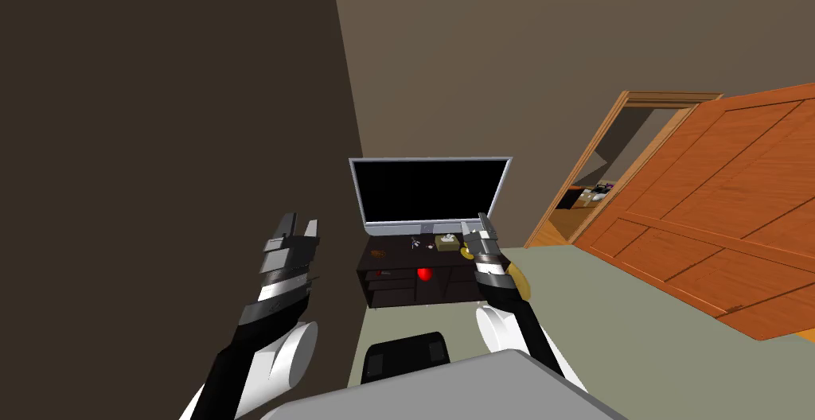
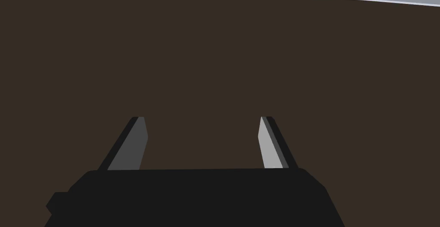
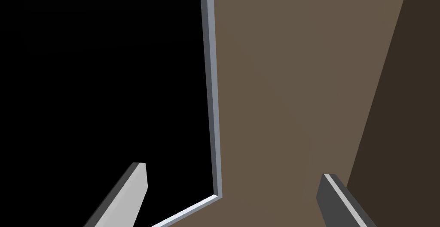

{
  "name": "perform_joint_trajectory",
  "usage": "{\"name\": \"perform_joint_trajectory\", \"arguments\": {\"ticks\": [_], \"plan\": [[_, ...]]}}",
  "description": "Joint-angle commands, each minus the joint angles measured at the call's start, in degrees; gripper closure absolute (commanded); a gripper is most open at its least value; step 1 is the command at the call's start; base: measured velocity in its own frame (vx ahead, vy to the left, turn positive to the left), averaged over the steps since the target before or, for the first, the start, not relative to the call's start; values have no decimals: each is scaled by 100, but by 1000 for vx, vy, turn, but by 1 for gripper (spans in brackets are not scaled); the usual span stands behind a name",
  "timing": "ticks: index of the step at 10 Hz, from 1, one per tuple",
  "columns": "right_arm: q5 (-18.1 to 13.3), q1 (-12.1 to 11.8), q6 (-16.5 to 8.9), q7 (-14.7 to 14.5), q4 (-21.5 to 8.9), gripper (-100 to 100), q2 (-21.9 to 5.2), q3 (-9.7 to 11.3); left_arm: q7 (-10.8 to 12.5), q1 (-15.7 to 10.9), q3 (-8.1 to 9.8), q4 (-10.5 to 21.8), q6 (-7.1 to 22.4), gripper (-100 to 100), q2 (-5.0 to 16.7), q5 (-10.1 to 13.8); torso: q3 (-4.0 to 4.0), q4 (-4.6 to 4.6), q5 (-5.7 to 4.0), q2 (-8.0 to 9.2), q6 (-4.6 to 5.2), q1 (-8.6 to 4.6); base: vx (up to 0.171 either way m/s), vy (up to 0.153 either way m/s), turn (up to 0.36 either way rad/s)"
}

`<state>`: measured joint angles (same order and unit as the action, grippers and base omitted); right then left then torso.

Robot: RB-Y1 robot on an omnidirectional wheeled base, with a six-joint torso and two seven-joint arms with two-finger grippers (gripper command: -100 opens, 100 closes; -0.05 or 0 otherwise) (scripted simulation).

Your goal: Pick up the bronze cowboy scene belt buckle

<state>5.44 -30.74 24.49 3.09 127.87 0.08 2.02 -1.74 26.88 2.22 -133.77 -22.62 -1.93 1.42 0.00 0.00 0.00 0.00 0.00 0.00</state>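
Head view: a dark TV stand (image 1: pixel 395 296) sits against the wall with a flat-screen TV (image 1: pixel 430 192) on top. On the left part of the stand's top lies a small brown thing (image 1: pixel 378 253), most likely the belt buckle, though it is too small to make out any detail. A beige box (image 1: pixel 447 240) and a yellow disc (image 1: pixel 466 253) lie further right on the same top. A red ball (image 1: pixel 425 274) sits in the open shelf below.

The left gripper (image 1: pixel 300 226) is raised left of the stand, and its wrist view shows the fingers (image 2: pixel 136 145) spread wide and empty before a dark brown wall. The right gripper (image 1: pixel 482 224) is raised by the stand's right end. Its fingers (image 3: pixel 133 190) are also wide apart and hold nothing, pointing at the TV's lower corner. An orange door (image 1: pixel 716 208) stands open at the right.
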Motion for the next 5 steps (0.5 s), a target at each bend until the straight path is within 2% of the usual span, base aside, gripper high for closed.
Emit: {"name": "perform_joint_trajectory", "arguments": {"ticks": [1,5], "plan": [[0,0,0,0,0,0,0,0,0,-123,21,112,144,-100,200,6,0,0,0,0,0,0,2,7,25],[0,0,0,0,0,0,0,0,3,-548,90,536,655,-100,599,22,-2,-1,2,-3,0,9,3,17,22]]}}
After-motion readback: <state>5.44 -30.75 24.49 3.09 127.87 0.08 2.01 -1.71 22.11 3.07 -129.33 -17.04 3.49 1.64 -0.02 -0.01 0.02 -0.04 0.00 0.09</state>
